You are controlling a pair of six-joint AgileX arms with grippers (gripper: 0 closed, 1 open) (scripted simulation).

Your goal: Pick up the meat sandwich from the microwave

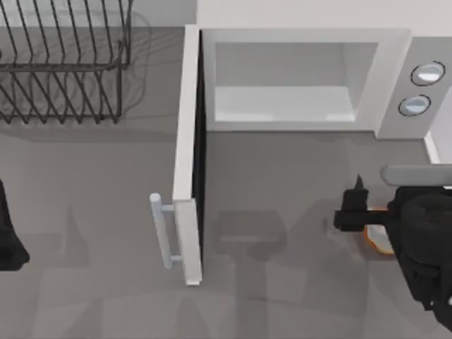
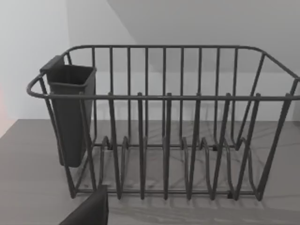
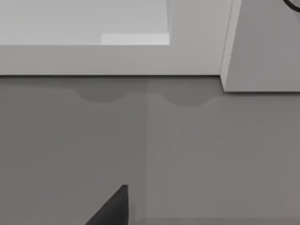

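Over the counter [image 1: 282,282] in front of the microwave [image 1: 304,78], toward its right side, hangs my right hand [image 1: 347,212], with black fingers [image 1: 351,210] reaching toward the top view's left. Just under the wrist, an orange-and-cream lump peeks out, the meat sandwich [image 1: 380,240]; it sits tight against the hand's body, well outside the cavity, and the dark arm hides most of it. Whether the fingers pinch it or merely sit above it I cannot tell, nor how far apart they stand.

From the right wrist view, a single dark finger tip [image 3: 112,208] shows low in the picture above bare grey counter, with the microwave's white front edge beyond.

Behind the hand, the microwave's pale cavity [image 1: 289,85] lies open. Its white door [image 1: 187,155] is swung wide toward the viewer, edge-on from above, with the bar handle [image 1: 164,229] on its left face. Two round silver knobs [image 1: 421,88] sit on the grey panel at the right.

My left hand [image 1: 8,240] is parked at the counter's left edge. Its wrist view looks at a black wire dish rack [image 2: 164,126] with a dark cutlery cup [image 2: 70,112] hooked on one end; the rack stands at the counter's back left.
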